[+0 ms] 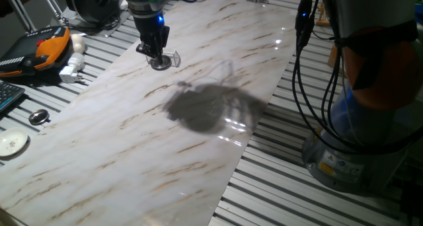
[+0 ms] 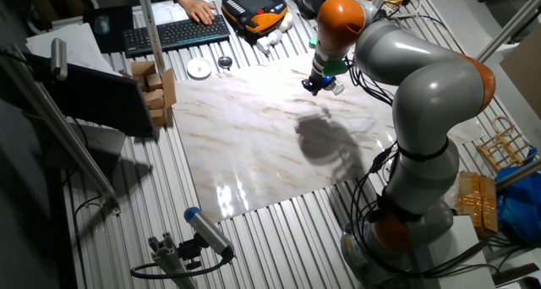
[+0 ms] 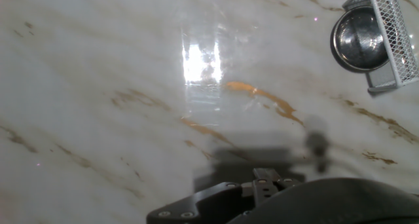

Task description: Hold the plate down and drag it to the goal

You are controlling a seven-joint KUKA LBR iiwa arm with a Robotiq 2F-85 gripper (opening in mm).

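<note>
The plate (image 1: pixel 160 64), a small shiny silver dish, lies at the far end of the marble board (image 1: pixel 165 140). My gripper (image 1: pixel 155 56) stands straight over it with its fingertips well above the dish and looks shut. In the hand view the plate (image 3: pixel 357 40) is at the upper right, partly behind the mesh-faced goal (image 3: pixel 393 34). The goal (image 1: pixel 174 55), a small white mesh frame, sits right beside the plate. In the hand view it (image 3: pixel 213 67) shows as a white mesh frame at the right of the plate. In the other fixed view the gripper (image 2: pixel 321 86) hides the plate.
Off the board's left edge lie a dark-centred metal disc (image 1: pixel 38 117), a white round disc (image 1: pixel 12 143), a white adapter (image 1: pixel 71 69) and an orange pendant (image 1: pixel 46 46). The robot's base (image 1: pixel 357 147) and cables stand to the right. A keyboard (image 2: pixel 173 31) and small boxes (image 2: pixel 156 86) border the board.
</note>
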